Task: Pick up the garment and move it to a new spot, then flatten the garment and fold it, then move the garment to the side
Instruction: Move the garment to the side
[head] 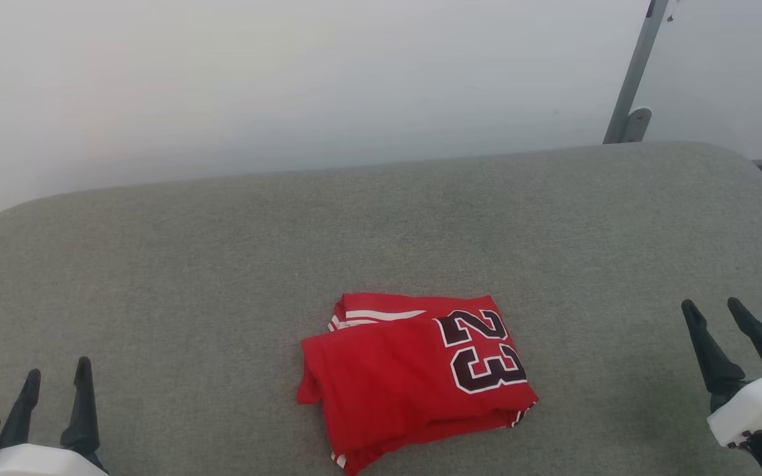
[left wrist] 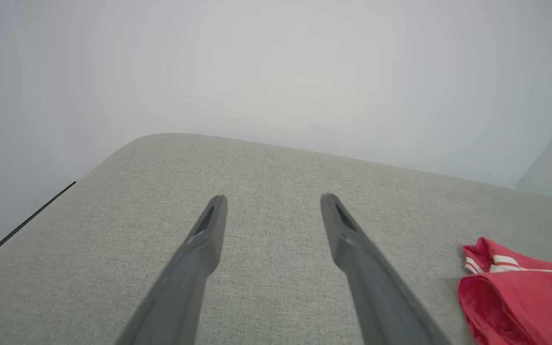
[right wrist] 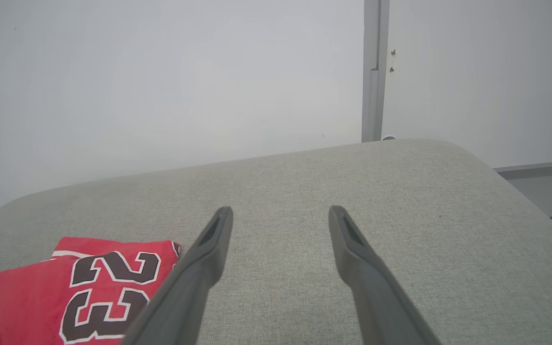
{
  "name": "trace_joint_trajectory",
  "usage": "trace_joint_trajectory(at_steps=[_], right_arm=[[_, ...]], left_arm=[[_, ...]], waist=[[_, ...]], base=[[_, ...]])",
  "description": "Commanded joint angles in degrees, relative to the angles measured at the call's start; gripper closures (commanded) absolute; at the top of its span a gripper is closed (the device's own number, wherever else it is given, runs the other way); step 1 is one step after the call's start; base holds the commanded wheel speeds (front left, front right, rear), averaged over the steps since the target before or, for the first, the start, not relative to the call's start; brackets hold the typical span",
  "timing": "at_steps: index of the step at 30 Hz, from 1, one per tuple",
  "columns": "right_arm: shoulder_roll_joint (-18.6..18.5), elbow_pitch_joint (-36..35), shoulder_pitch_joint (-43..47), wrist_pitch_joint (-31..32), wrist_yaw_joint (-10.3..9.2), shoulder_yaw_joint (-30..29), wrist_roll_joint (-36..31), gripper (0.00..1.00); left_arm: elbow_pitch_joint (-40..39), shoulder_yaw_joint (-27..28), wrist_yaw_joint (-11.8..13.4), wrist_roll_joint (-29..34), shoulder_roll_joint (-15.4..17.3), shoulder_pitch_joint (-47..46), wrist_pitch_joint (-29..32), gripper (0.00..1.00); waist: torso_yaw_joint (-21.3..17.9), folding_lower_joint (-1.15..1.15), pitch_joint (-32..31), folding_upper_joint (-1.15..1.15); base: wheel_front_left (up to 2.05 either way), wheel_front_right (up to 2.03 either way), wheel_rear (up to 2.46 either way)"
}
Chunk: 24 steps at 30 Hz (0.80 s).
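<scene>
Lying folded at the near centre of the grey cushion [head: 222, 264], the shirt [head: 414, 377] rests untouched; left gripper [head: 58, 368] and right gripper [head: 710, 303] flank it well apart, fingers spread and empty; this probably leaves room for the sideways move.

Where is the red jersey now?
In the head view the folded red jersey lies low and central on the grey fabric surface, between the left end effector and the right end effector.

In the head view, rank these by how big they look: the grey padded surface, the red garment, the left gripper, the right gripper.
Largest: grey surface.
Next: garment.
Last: left gripper and right gripper, alike and both cut by the frame edge, so unranked.
</scene>
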Motion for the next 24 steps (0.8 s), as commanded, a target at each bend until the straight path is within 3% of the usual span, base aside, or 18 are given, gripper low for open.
trace_joint_trajectory(at_steps=[1,15,24], right_arm=[[0.2,-0.2,0.5,0.1,0.02,-0.1,-0.4,0.00],[1.3,-1.9,1.3,1.8,0.01,-1.0,-1.8,0.00],[1.5,-1.1,0.1,5.4,0.02,1.7,0.0,0.00]], left_arm=[[0.1,0.3,-0.1,0.8,0.0,0.6,-0.2,0.00],[-0.4,0.5,-0.6,2.0,-0.8,0.2,-0.2,0.00],[-0.5,-0.1,-0.8,1.8,-1.4,-0.2,-0.2,0.00]], waist=[[0.0,0.00,0.0,-0.01],[2.1,0.00,0.1,-0.01],[5.6,0.00,0.5,-0.01]], base=[[0.00,0.00,0.00],[0.00,0.00,0.00],[0.00,0.00,0.00]])
